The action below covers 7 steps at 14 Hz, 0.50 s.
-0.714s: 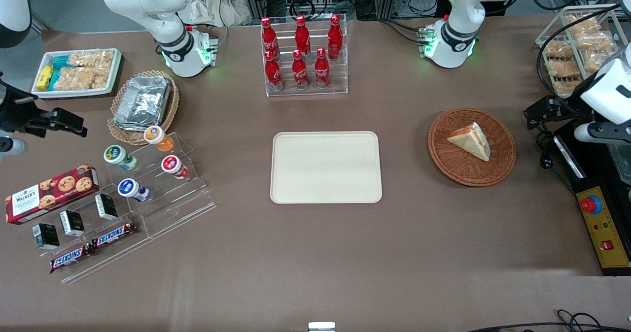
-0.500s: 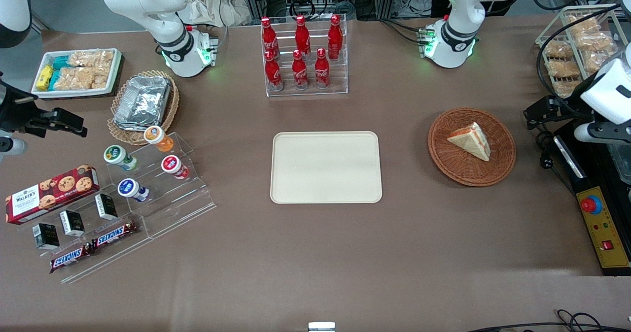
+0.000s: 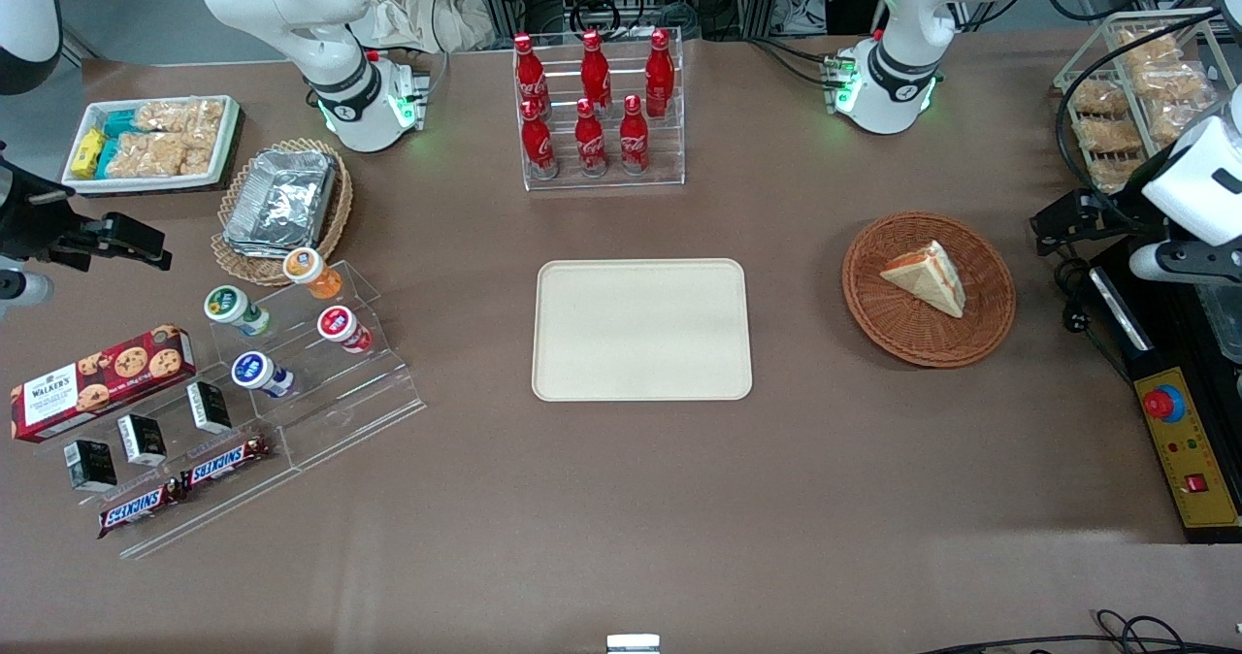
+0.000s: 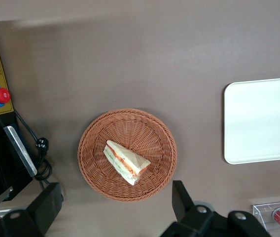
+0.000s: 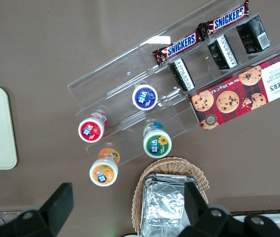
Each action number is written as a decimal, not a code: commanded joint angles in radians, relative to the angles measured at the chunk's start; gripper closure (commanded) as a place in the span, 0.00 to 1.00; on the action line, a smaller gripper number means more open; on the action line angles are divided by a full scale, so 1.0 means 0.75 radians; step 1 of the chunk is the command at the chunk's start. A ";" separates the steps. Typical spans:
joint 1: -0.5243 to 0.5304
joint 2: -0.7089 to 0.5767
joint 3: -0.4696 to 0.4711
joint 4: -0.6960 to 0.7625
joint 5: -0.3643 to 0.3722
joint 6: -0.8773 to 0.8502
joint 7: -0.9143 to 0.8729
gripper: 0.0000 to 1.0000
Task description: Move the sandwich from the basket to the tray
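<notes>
Tool (image 4: 115, 210) open, high above basket (image 4: 93, 163); bare table between basket and tray (image 3: 641, 330), bottle rack (image 3: 602, 111) farther back.

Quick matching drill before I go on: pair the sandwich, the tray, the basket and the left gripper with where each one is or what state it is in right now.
Things:
1. sandwich
2. tray
3. basket
4. gripper

Place or state:
A. bare, mid-table, nearer the front camera than the rack of red bottles
B. open, high above the table by the basket, holding nothing
C. lying in the basket
D. on the table toward the working arm's end, holding the sandwich

Pairs: 1-C, 2-A, 3-D, 4-B
</notes>
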 commanded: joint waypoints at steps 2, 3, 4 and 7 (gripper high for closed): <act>-0.012 0.010 0.011 0.020 -0.011 -0.056 0.008 0.00; -0.012 0.008 0.011 -0.001 -0.011 -0.056 0.006 0.00; -0.012 0.004 0.011 -0.017 -0.013 -0.056 0.006 0.00; -0.012 -0.017 0.011 -0.074 -0.015 -0.058 0.002 0.00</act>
